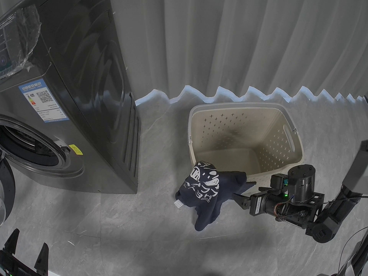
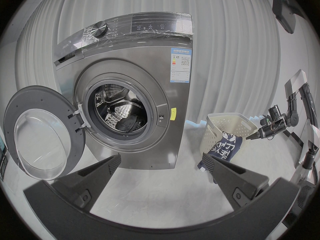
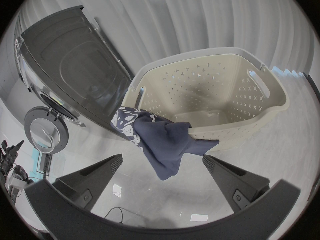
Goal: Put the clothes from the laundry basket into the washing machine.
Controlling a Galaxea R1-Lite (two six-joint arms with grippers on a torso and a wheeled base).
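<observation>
A dark navy shirt (image 1: 209,190) with a white print hangs over the near left corner of the beige laundry basket (image 1: 291,135), mostly outside it above the floor. My right gripper (image 1: 239,201) is open just beside the shirt; in the right wrist view the shirt (image 3: 160,140) hangs just ahead of the spread fingers, with the basket (image 3: 233,130) bare inside. The grey washing machine (image 2: 133,84) stands to the left with its round door (image 2: 40,134) swung open and dark clothes (image 2: 128,122) in the drum. Low at the near left, my left gripper (image 1: 27,252) is open and holds nothing.
White curtains (image 1: 249,35) hang along the back behind the basket and the machine. Grey floor (image 1: 153,227) lies free between the washer's front and the basket. The open door's edge (image 1: 5,188) juts out at the far left.
</observation>
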